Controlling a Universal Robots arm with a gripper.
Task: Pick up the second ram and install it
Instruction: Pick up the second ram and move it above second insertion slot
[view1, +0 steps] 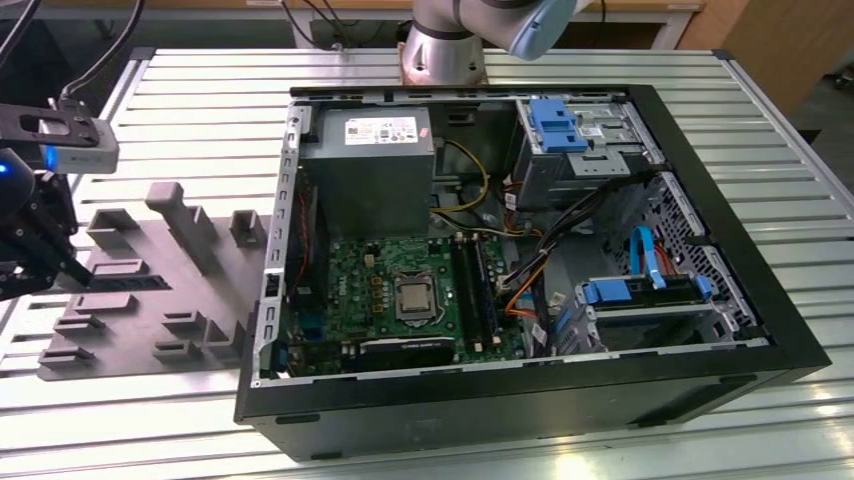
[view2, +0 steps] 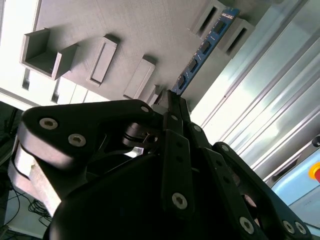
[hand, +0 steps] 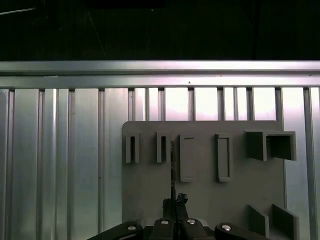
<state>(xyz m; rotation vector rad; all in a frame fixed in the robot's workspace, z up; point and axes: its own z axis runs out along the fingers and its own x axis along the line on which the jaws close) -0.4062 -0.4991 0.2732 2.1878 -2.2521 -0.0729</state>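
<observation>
Gripper (view2: 172, 97) is closed on the second ram (view2: 202, 50). The fingers (view2: 176, 150) pinch one end of the stick, and the rest of it juts straight out past the tips. In the second wrist view the stick's flat face with its row of chips is in plain sight. In the first wrist view the ram (hand: 172, 170) is edge-on, just a thin dark line coming out of the gripper (hand: 173, 202).

The stick sits over the light grey tray (hand: 150, 190), and its far end lines up between two of the small slotted blocks (view2: 210, 20) near the tray's edge. I can't tell whether it has cleared the tray or is touching it.

In the exterior view the gripper (view1: 70, 268) is at the far left of the exterior view, above the tray (view1: 134, 320). The tray lies flat on the slatted metal table (view1: 200, 80).

The open PC case (view1: 534, 400) sits on the same table, towards the exterior view's right and well apart from the gripper. The green motherboard (view1: 387, 270) is exposed, with the long black slot rails (view1: 471, 290) running just beside the processor socket (view1: 414, 297). I can't make out from here whether a stick is seated in those rails.

The arm's base (view1: 447, 50) stands beyond the case, at the table's far edge.
</observation>
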